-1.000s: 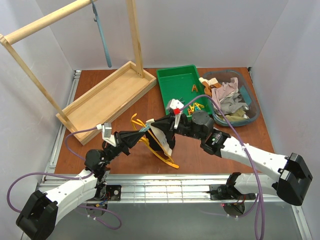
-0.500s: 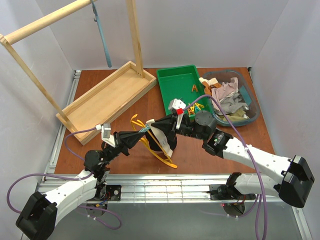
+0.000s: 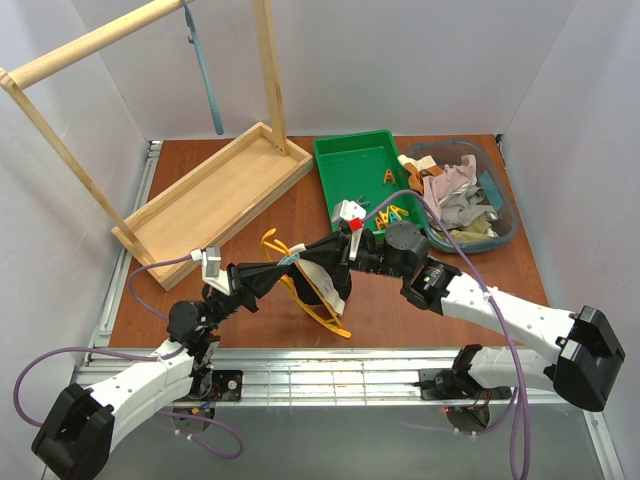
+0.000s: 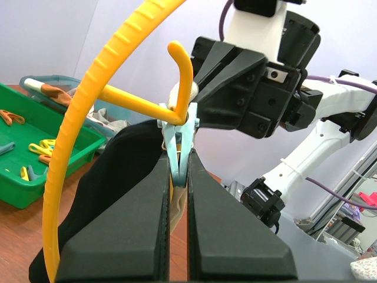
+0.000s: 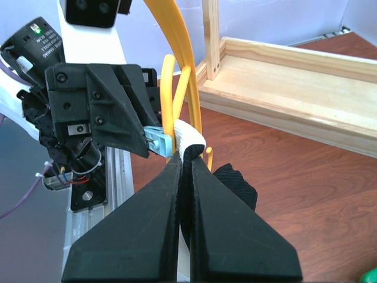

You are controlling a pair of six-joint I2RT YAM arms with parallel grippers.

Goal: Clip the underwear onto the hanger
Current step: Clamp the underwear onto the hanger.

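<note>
1. Found the hanger [image 3: 330, 318] between the two arms near the front of the table [image 3: 300, 205], standing tilted. Could not tell whether its low end touches the wood.
2. Noted the underwear [image 3: 328, 285] draped on the hanger: black cloth hanging below, cream edge up at the yellow bar.
3. Logged the left gripper [image 4: 178, 162] with fingers pressed together on a pale blue clip [image 4: 177, 138]. Saw the clip's mouth right at the yellow bar, beside the cream edge. Could not tell whether it bites the cloth.
4. Logged the right gripper [image 5: 187, 160] with fingers closed tight, pinching the cream edge of the underwear against the hanger, just beside the clip.
5. Saw the two grippers facing each other tip to tip, very near, with hanger and cloth between. Could not tell whether they touch.
6. Noted black cloth hanging under the right gripper in the right wrist view.
7. Recorded a green tray [image 3: 355, 165] behind the work spot, with loose pegs [image 3: 395, 213] at its near right corner.
8. Recorded a basin [image 3: 500, 232] just right of the tray, holding beige, pink and grey clothes.
9. Recorded a wooden rack [image 3: 215, 195] at the back left, with a grey-blue hanger [image 3: 205, 80] hung from its top rail.
</note>
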